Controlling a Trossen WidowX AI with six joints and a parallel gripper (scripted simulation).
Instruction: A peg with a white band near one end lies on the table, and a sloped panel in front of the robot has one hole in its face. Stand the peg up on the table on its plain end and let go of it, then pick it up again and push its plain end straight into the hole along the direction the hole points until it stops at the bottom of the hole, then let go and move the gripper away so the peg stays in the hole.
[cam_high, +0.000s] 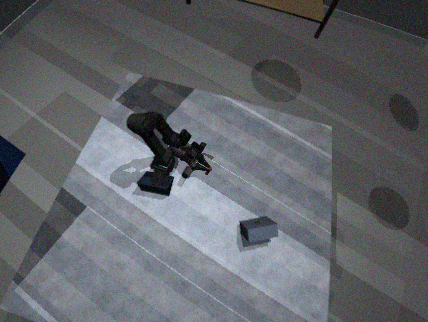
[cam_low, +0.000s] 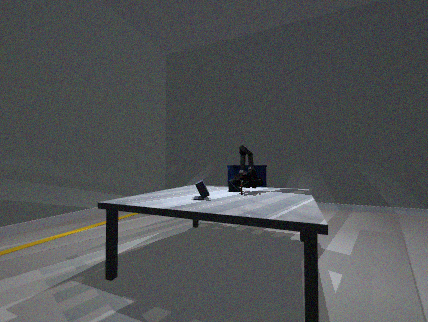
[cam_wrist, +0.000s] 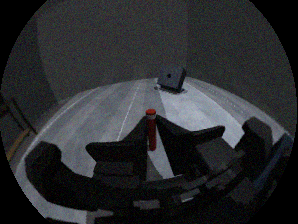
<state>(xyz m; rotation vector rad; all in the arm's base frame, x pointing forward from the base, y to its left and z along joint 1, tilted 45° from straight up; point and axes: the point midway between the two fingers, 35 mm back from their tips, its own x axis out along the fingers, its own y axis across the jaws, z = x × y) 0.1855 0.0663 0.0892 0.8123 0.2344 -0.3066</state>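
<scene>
The red peg (cam_wrist: 152, 136) (cam_high: 210, 168) stands roughly upright between the fingertips, its white-banded end up. My gripper (cam_wrist: 150, 117) is shut on the peg just below the band. Whether the peg's lower end touches the table (cam_low: 270, 212) cannot be told. The sloped panel (cam_wrist: 175, 83) (cam_high: 262, 230) (cam_low: 202, 189) stands ahead of the gripper, well apart from it, slightly right of centre in the wrist view. Its one dark hole (cam_wrist: 169, 76) shows in the face turned towards the wrist camera.
The arm's base (cam_high: 155, 183) sits on the table behind the gripper. A dark blue box-like object (cam_high: 7, 162) (cam_low: 232, 176) is beyond the arm's side of the table. A wooden-topped piece of furniture (cam_high: 290, 7) stands off the table.
</scene>
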